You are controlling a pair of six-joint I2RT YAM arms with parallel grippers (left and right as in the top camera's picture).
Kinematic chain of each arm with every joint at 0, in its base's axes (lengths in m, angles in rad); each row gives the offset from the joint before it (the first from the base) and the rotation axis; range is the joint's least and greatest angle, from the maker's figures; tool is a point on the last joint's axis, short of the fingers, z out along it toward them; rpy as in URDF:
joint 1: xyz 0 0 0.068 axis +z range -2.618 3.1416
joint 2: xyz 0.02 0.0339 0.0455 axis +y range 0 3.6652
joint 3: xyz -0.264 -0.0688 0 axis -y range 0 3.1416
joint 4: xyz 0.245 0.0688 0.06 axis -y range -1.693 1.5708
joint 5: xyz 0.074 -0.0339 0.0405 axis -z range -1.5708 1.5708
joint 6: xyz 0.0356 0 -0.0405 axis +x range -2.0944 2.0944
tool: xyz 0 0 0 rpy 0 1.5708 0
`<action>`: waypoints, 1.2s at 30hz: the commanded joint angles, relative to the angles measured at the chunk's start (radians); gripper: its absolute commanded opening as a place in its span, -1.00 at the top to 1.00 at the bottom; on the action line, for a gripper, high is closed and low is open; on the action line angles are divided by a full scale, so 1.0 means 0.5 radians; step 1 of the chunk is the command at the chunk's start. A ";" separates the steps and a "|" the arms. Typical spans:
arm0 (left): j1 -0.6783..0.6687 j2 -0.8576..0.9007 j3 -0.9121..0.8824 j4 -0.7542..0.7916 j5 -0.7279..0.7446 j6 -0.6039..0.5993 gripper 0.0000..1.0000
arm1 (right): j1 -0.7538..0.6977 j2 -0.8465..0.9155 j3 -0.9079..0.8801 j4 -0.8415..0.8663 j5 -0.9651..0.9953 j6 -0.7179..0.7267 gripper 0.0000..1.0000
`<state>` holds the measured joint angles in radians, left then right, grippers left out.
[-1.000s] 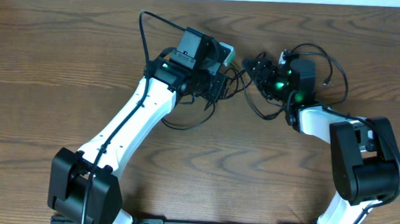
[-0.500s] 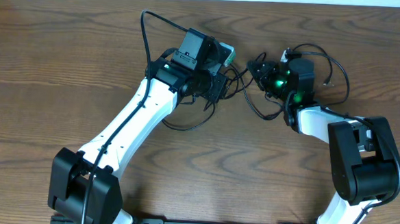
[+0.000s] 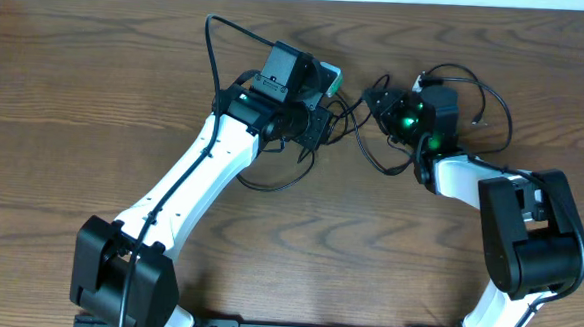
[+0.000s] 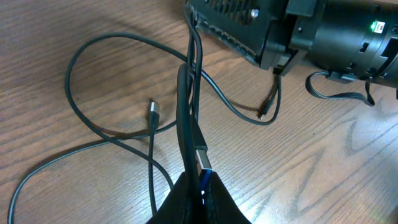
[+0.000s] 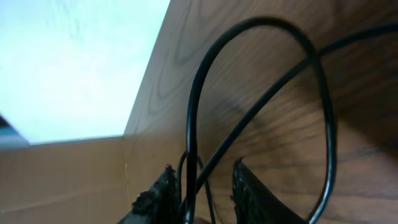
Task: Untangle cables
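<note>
Several thin black cables (image 4: 186, 112), looped | left jaws pinching one | right jaws apart, perhaps straddling one

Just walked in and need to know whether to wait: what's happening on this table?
Two robot arms are working on a tangle of thin black cables on the wooden table. The left gripper is shut on one cord just behind its USB plug. The right gripper, close by, has its jaws apart with cord strands running between them, not visibly pinched. The cords are looped and crossed over each other, so the untangling is not done.
</note>
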<state>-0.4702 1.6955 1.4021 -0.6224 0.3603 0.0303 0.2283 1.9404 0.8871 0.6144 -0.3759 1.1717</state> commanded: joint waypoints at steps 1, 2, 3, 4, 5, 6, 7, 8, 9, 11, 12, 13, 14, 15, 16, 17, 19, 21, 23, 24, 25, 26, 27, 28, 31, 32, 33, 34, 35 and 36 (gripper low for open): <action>-0.015 0.010 0.018 -0.005 0.037 0.004 0.85 | 0.035 0.018 0.014 0.006 0.157 -0.019 0.58; -0.015 0.010 0.018 -0.004 0.050 0.004 0.85 | 0.036 0.018 0.014 0.006 0.166 -0.019 0.60; -0.014 0.010 0.018 -0.005 0.067 0.004 0.85 | 0.035 0.018 0.014 0.005 0.175 -0.019 0.61; -0.014 0.010 0.018 -0.005 0.087 0.003 0.85 | 0.035 0.018 0.014 0.005 0.188 -0.019 0.63; -0.015 0.010 0.018 -0.005 0.109 0.003 0.85 | 0.036 0.018 0.014 0.005 0.206 -0.019 0.64; -0.016 0.010 0.018 -0.005 0.118 0.003 0.85 | 0.037 0.018 0.014 0.006 0.230 -0.019 0.66; -0.017 0.010 0.018 -0.005 0.117 0.004 0.85 | 0.041 0.018 0.014 0.006 0.253 -0.019 0.67; -0.017 0.010 0.018 -0.005 0.117 0.004 0.85 | 0.045 0.018 0.014 0.006 0.283 -0.019 0.67; -0.017 0.010 0.018 -0.005 0.117 0.004 0.85 | 0.049 0.018 0.014 0.008 0.301 -0.019 0.66; -0.017 0.010 0.018 -0.008 0.117 0.003 0.85 | 0.060 0.018 0.014 0.014 0.333 -0.018 0.57; -0.017 0.010 0.018 -0.011 0.117 0.004 0.85 | 0.068 0.018 0.014 0.024 0.347 -0.018 0.53; -0.018 0.010 0.018 -0.013 0.117 0.004 0.85 | 0.072 0.018 0.014 0.038 0.365 -0.019 0.44; -0.018 0.010 0.018 -0.014 0.117 0.004 0.85 | 0.077 0.018 0.014 0.050 0.380 -0.019 0.38; -0.018 0.010 0.018 -0.014 0.117 0.004 0.85 | 0.083 0.018 0.014 0.063 0.401 -0.018 0.33; -0.018 0.010 0.018 -0.014 0.117 0.004 0.85 | 0.091 0.018 0.014 0.076 0.423 -0.018 0.33; -0.018 0.010 0.018 -0.014 0.117 0.003 0.85 | 0.098 0.018 0.014 0.085 0.436 -0.018 0.33; -0.018 0.010 0.018 -0.017 0.117 0.003 0.85 | 0.111 0.018 0.014 0.100 0.452 -0.018 0.36; -0.018 0.010 0.018 -0.021 0.117 0.003 0.85 | 0.132 0.018 0.014 0.100 0.480 -0.018 0.39; -0.018 0.010 0.018 -0.032 0.117 0.003 0.85 | 0.146 0.018 0.014 0.099 0.511 -0.018 0.59; -0.018 0.010 0.018 -0.040 0.117 0.003 0.85 | 0.150 0.018 0.014 0.098 0.526 -0.018 0.71; -0.018 0.010 0.018 -0.048 0.117 0.005 0.85 | 0.153 0.018 0.014 0.098 0.531 -0.018 0.92; -0.018 0.010 0.018 -0.053 0.116 0.005 0.85 | 0.153 0.018 0.014 0.098 0.529 -0.018 0.98; -0.018 0.010 0.018 -0.056 0.115 0.005 0.85 | 0.154 0.018 0.014 0.098 0.526 -0.018 0.98; -0.018 0.010 0.018 -0.056 0.115 0.005 0.85 | 0.153 0.018 0.014 0.097 0.509 -0.019 0.98; -0.018 0.010 0.018 -0.056 0.088 0.006 0.85 | 0.135 0.016 0.014 0.100 0.387 -0.047 0.98; -0.018 0.010 0.018 -0.056 0.059 0.006 0.85 | 0.116 0.011 0.014 0.101 0.322 -0.082 0.98; -0.018 0.010 0.018 -0.056 0.024 0.005 0.85 | 0.090 0.002 0.014 0.099 0.246 -0.130 0.98; -0.018 0.010 0.018 -0.056 -0.021 0.005 0.85 | 0.052 -0.011 0.014 0.096 0.148 -0.177 0.98; -0.018 0.010 0.018 -0.056 -0.057 0.006 0.85 | 0.013 -0.027 0.014 0.092 0.056 -0.194 0.98; -0.018 0.010 0.018 -0.056 -0.117 0.006 0.85 | -0.032 -0.043 0.014 0.083 -0.043 -0.192 0.98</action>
<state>-0.4755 1.6955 1.4021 -0.6479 0.3790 0.0299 0.2672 1.9404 0.8871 0.6617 -0.2443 1.1313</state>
